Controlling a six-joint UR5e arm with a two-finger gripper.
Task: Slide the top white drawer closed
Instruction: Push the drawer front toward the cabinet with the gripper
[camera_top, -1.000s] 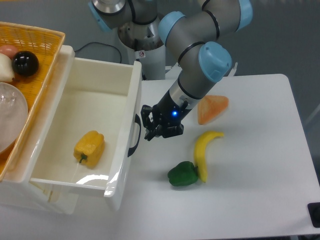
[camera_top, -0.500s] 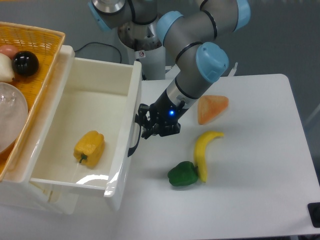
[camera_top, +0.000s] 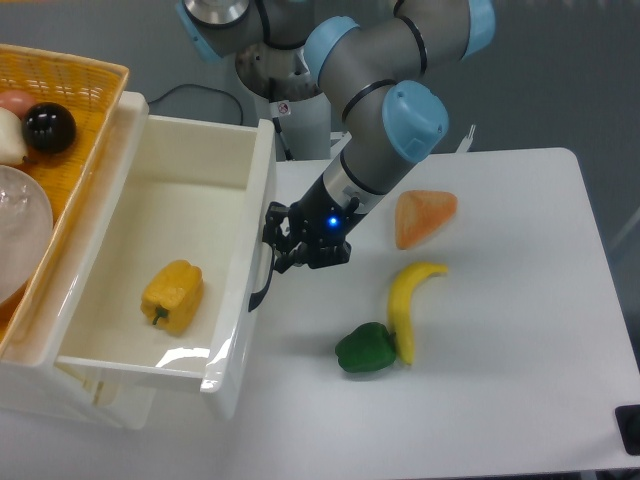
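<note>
Over the white table (camera_top: 500, 400), the bent arm, its end effector (camera_top: 278, 240), grip unclear, against the top white drawer (camera_top: 238, 300).

Two peppers — yellow pepper (camera_top: 172, 295), green pepper (camera_top: 366, 349); one banana (camera_top: 406, 303).

Even, bright overhead light is filling the scene, with nothing falling into deep shade. Glare is pooling as a white patch on the glossy front corner of the top white drawer (camera_top: 190, 357), and a softer sheen is running along its rim. Soft, short shadows are sitting under the banana (camera_top: 408, 303) and the green pepper (camera_top: 368, 348). A small blue indicator is glowing on the gripper (camera_top: 278, 243) (slightly bloomed). Focus is holding fairly sharp throughout, though the picture is looking a little grainy.
</note>
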